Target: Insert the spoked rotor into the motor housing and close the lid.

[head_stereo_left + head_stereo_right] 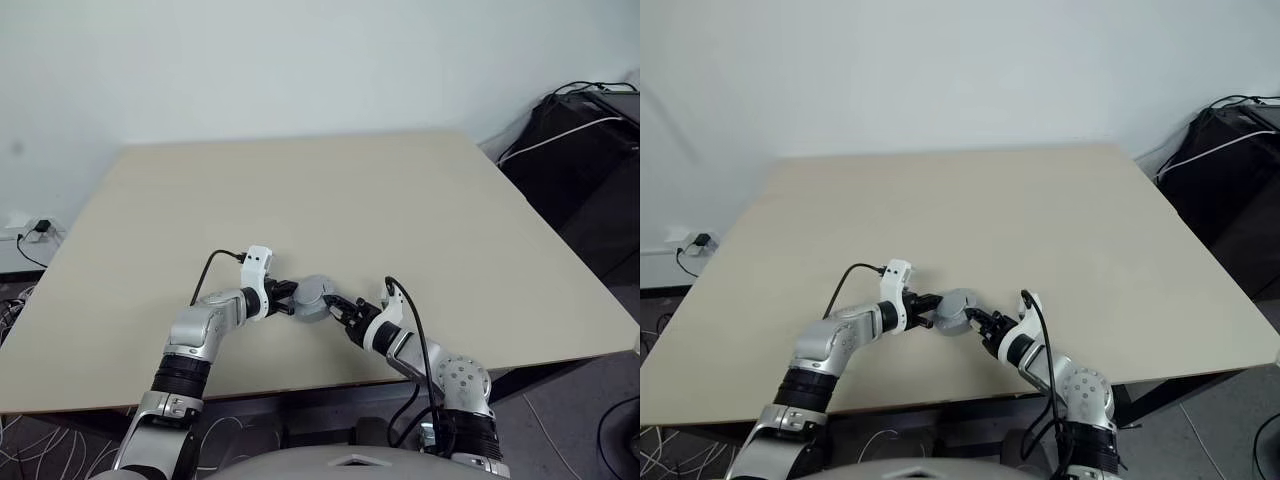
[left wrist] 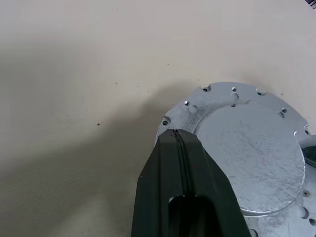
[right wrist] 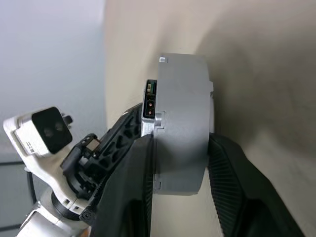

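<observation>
A grey metal motor housing [image 1: 314, 296], lid on, likely heavy, rigid and slick, held just above the table [image 1: 400, 200] top: right gripper [image 3: 180, 148] pinches its 2 flat faces, left gripper [image 2: 177, 136] pressed together at its rim.

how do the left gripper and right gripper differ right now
The left gripper has its fingers pressed shut together at the rim of the grey round motor part; the right gripper has its fingers spread, one on each flat face of that part. Left reaches in from the left side, right from the right. Both meet at the part, over the table.
</observation>
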You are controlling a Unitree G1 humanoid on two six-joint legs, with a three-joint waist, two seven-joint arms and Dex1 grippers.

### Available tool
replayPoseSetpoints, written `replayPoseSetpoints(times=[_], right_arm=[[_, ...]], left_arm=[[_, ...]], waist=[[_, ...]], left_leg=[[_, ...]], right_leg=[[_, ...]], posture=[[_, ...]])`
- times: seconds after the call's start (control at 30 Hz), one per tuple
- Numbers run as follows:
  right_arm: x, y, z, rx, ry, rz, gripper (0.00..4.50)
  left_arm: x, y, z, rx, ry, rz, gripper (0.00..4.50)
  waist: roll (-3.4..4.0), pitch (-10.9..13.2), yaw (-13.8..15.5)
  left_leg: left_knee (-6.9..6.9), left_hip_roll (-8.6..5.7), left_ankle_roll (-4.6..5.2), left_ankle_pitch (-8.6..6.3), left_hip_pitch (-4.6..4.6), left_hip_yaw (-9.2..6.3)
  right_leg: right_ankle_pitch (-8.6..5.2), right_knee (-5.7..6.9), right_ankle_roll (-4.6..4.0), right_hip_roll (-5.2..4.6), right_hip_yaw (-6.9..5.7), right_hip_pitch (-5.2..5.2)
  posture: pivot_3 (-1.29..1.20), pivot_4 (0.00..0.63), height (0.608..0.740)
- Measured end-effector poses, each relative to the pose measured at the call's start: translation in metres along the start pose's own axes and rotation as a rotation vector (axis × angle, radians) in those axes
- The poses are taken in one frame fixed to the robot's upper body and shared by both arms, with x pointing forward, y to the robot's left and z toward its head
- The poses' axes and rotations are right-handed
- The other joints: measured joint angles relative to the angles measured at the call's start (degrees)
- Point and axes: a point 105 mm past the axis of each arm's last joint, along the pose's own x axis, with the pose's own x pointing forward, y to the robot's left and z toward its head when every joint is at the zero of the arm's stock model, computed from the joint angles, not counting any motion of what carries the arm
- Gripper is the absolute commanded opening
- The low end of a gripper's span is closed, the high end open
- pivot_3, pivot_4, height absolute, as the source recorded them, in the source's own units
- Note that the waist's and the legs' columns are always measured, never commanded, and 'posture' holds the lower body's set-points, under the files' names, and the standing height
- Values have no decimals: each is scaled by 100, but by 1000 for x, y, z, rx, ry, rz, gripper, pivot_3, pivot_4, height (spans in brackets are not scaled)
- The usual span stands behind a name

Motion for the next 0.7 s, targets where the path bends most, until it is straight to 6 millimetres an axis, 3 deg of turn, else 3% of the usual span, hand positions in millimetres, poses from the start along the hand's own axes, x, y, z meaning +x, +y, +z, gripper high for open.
replayPoseSetpoints(times=[0.5, 0.7], right_arm=[[-3, 0, -1, 2, -6, -13, 1268], [-9, -2, -1, 33, -26, -10, 1268]], left_arm=[[0, -2, 0, -6, -5, -5, 0], [-7, -15, 4, -53, -89, -51, 0]], waist=[[0, 0, 10], [-2, 10, 19]], left_leg=[[-1, 0, 0, 0, -1, 0], [-5, 0, 1, -1, -8, 0]], right_leg=[[0, -3, 0, -1, 0, 0], [-1, -5, -2, -4, 1, -6]], posture=[[0, 0, 740], [0, 0, 740]])
